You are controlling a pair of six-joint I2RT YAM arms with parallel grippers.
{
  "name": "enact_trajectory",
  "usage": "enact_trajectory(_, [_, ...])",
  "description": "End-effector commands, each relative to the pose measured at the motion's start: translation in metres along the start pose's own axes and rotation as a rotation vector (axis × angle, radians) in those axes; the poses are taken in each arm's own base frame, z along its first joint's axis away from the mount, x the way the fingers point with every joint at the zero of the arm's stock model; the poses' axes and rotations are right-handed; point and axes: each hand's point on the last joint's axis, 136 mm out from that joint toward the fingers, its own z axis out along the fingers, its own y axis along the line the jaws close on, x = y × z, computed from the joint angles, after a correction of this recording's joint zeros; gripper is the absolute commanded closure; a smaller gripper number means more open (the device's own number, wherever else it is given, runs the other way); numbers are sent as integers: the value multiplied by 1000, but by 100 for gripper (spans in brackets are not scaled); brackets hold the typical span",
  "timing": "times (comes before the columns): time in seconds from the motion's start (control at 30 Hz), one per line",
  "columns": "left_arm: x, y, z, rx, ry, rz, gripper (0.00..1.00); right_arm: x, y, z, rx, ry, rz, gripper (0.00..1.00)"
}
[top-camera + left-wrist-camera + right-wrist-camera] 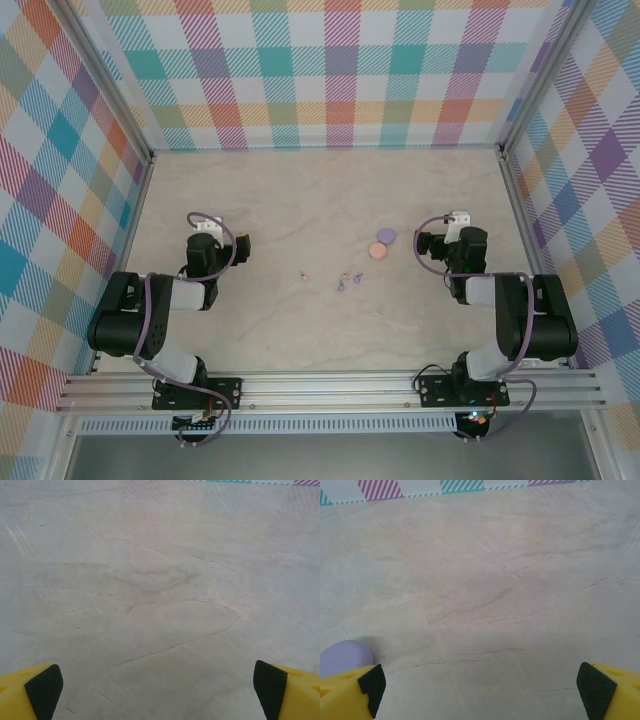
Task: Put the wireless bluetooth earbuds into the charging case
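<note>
Several tiny earbuds lie mid-table: a pale pink one, a lilac one and another close beside it. Two round discs that look like the charging case, one lilac and one salmon pink, sit touching just beyond them. My left gripper hovers well to the left, open over bare table. On the right, my right gripper is also open and empty. The lilac disc shows just outside its left fingertip.
The marbled table is fenced by checked walls at the back and both sides. Metal rails run along the side edges, and the arm bases stand on a rail at the near edge.
</note>
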Motion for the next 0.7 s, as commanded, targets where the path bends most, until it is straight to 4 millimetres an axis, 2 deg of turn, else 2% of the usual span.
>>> enact_trajectory(0.0, [-6, 6, 3, -19, -10, -14, 0, -9, 5, 3, -23, -23, -16, 0])
enact_trajectory(0.5, [-6, 6, 3, -20, -10, -15, 0, -10, 5, 3, -24, -24, -17, 0])
enact_trajectory(0.67, [-15, 2, -3, 1, -9, -7, 0, -20, 0, -5, 14, -28, -1, 0])
